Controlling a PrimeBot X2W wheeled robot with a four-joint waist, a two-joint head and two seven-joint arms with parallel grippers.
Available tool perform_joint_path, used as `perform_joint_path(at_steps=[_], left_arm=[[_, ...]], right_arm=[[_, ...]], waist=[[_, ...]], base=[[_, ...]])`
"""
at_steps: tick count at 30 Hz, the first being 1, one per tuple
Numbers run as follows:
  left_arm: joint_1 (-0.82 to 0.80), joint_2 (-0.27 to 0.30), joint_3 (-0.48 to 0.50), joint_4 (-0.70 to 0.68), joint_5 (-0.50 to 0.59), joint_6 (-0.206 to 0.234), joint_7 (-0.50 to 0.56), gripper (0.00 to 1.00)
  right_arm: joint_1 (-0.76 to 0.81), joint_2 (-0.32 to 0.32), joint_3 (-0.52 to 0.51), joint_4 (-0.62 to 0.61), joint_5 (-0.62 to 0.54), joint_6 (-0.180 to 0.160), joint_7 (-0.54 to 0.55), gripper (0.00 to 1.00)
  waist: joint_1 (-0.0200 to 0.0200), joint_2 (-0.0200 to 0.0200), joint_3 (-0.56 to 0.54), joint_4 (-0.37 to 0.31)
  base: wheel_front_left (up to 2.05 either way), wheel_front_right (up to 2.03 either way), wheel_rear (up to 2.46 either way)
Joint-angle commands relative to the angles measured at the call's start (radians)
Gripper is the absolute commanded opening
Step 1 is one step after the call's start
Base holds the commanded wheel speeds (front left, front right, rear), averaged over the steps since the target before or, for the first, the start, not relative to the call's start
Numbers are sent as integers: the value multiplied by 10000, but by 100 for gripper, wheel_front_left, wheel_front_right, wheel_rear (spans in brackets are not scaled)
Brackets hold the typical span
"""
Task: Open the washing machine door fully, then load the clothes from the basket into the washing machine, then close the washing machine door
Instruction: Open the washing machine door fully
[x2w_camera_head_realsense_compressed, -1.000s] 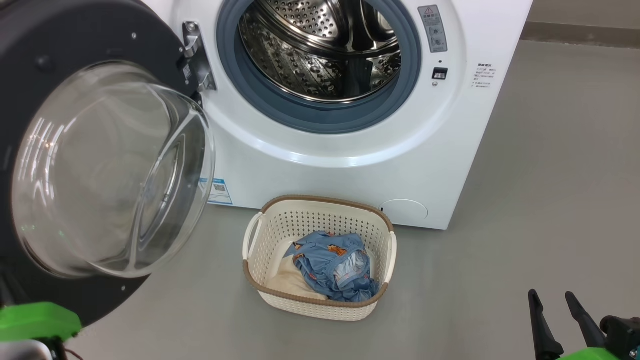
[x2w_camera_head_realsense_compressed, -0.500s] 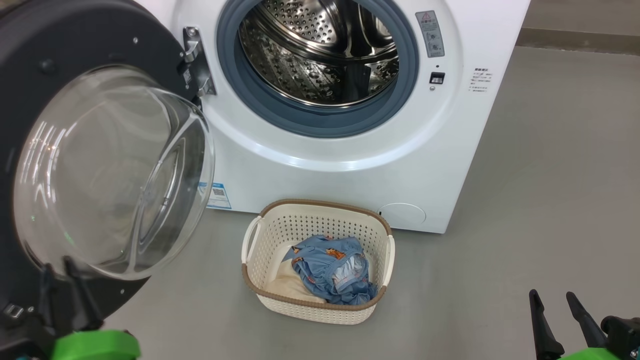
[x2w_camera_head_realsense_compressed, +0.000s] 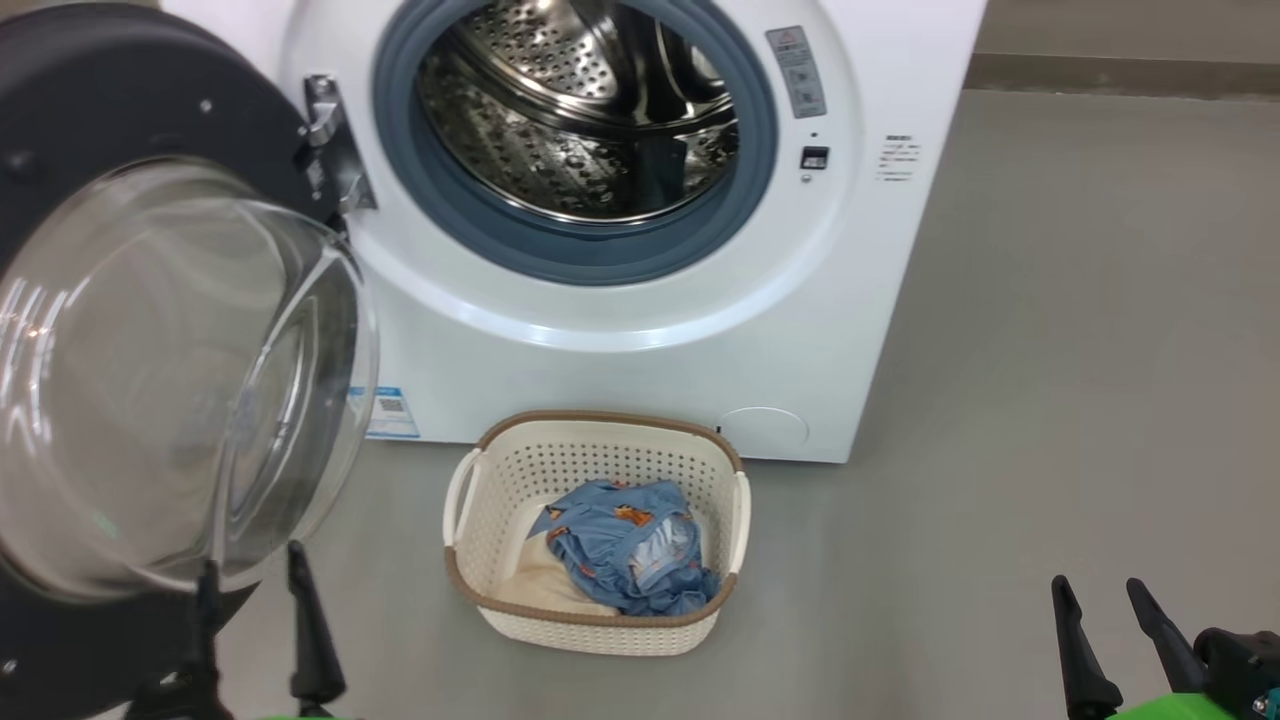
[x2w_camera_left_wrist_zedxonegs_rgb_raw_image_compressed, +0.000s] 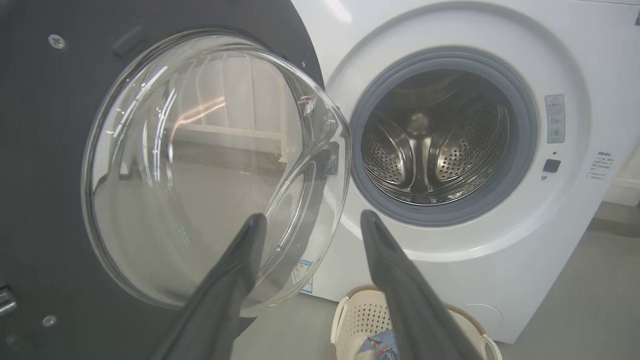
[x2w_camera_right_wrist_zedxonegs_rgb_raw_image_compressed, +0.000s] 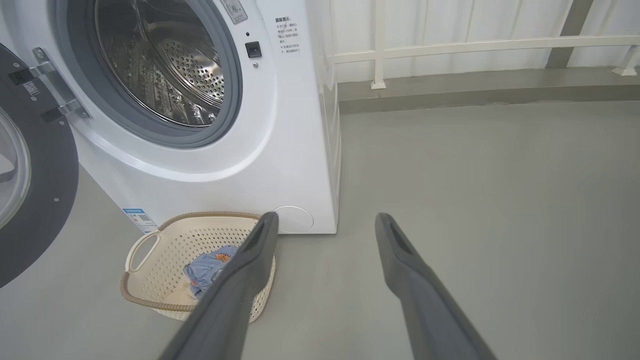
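**Door Swung Open, Laundry Not Yet Loaded**

At nine o'clock in the head view, the washing machine door (x2w_camera_head_realsense_compressed: 100, 90) is seen swung out on its hinge (x2w_camera_head_realsense_compressed: 325, 130), with its clear glass window (x2w_camera_head_realsense_compressed: 170, 380) turned toward the camera. The opening step is judged done, or very nearly so. At seven o'clock, just below the door's rim, the left gripper (x2w_camera_head_realsense_compressed: 250, 560) is held with its fingers spread and nothing between them. Contact with the rim cannot be told.

On the washing machine (x2w_camera_head_realsense_compressed: 640, 370), a blue label sticker (x2w_camera_head_realsense_compressed: 385, 412) with a square code is fixed at seven o'clock on the front. Its writing is too small to be read. No garment is seen in the steel drum (x2w_camera_head_realsense_compressed: 560, 120) at twelve o'clock.

At six o'clock the basket (x2w_camera_head_realsense_compressed: 600, 630) is set on the floor (x2w_camera_head_realsense_compressed: 1000, 400) just before the machine. The clothes (x2w_camera_head_realsense_compressed: 620, 545) are held in it, the light blue piece over the cream one, so loading and closing are left to be done.

A grey warning sticker (x2w_camera_head_realsense_compressed: 797, 70) with a red triangle and some fine print (x2w_camera_head_realsense_compressed: 897, 157) are placed at one o'clock, and neither can be read. At five o'clock the right gripper (x2w_camera_head_realsense_compressed: 1097, 585) is held spread and empty, well apart from the basket.
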Motion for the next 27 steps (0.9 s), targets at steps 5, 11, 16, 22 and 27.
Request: perform_joint_path(at_steps=[5, 11, 16, 22, 27], left_arm=[[-139, -8, -116, -25, 138, -83, 77, 100], [-223, -23, -340, 583, 85, -270, -5, 100], [-251, 22, -392, 1021, 102, -269, -54, 100], [-271, 24, -379, 1307, 79, -142, -70, 100], [-315, 49, -378, 1472, 102, -38, -65, 100]], right_arm=[[-424, -164, 302, -435, -391, 44, 26, 100], [-454, -164, 355, -607, -514, 44, 85, 100], [-418, -164, 403, -667, -545, 44, 117, 100], [-359, -164, 467, -734, -514, 44, 156, 100], [-364, -164, 481, -742, -514, 44, 182, 100]], waist=[[0, -1, -3, -618], [0, -1, 41, -1208], [0, -1, 0, -1636], [0, -1, -61, -1901], [0, -1, -94, -1948]], base=[[0, 0, 0], [0, 0, 0], [0, 0, 0], [0, 0, 0], [0, 0, 0]])
